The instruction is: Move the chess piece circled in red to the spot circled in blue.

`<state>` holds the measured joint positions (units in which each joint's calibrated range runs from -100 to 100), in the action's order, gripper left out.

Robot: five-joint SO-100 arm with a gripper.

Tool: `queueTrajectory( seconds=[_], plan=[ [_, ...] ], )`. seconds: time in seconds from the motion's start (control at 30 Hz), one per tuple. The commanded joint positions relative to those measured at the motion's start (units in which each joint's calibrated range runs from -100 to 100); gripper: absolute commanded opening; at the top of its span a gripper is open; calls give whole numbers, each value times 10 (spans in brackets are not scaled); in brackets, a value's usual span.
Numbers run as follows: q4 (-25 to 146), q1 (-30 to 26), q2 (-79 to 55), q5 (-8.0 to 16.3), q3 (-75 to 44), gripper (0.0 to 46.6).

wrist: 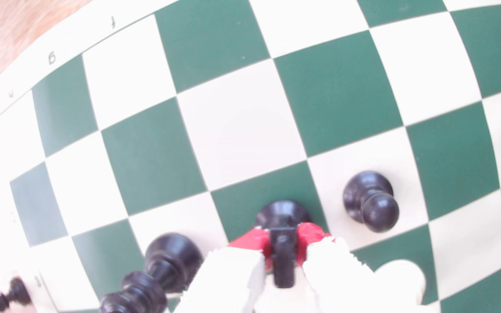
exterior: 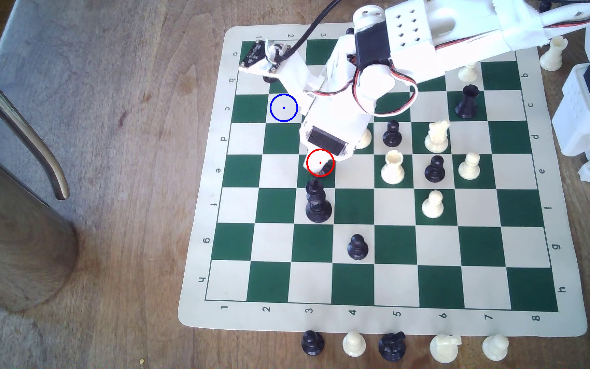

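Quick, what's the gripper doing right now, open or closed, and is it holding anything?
Gripper: closed, its red-padded fingers clamped on the small black knight with the angular head, which is at the red-circled square.

The blue-ringed square (exterior: 283,107) is bare, but a black pawn stands between it and the black knight (wrist: 284,240) in the gripper (wrist: 284,249). A tall black piece (exterior: 317,201) stands just beside the knight and another black pawn (wrist: 369,200) is near. The board's (exterior: 375,312) lower rows lie open apart from that pawn.
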<state>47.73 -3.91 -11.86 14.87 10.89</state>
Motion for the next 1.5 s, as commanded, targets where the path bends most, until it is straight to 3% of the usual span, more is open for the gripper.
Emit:
queueTrajectory(
  seconds=[0.0,0.63,0.83,1.03,1.47],
  plan=[
    [-2,6,23,0,-41,5],
    [126,38,121,-6,-189,4],
    [125,72,68,-9,-260,4],
    [71,98,15,-16,-255,4],
    [22,111,-76,-40,-283,4]
  ],
)
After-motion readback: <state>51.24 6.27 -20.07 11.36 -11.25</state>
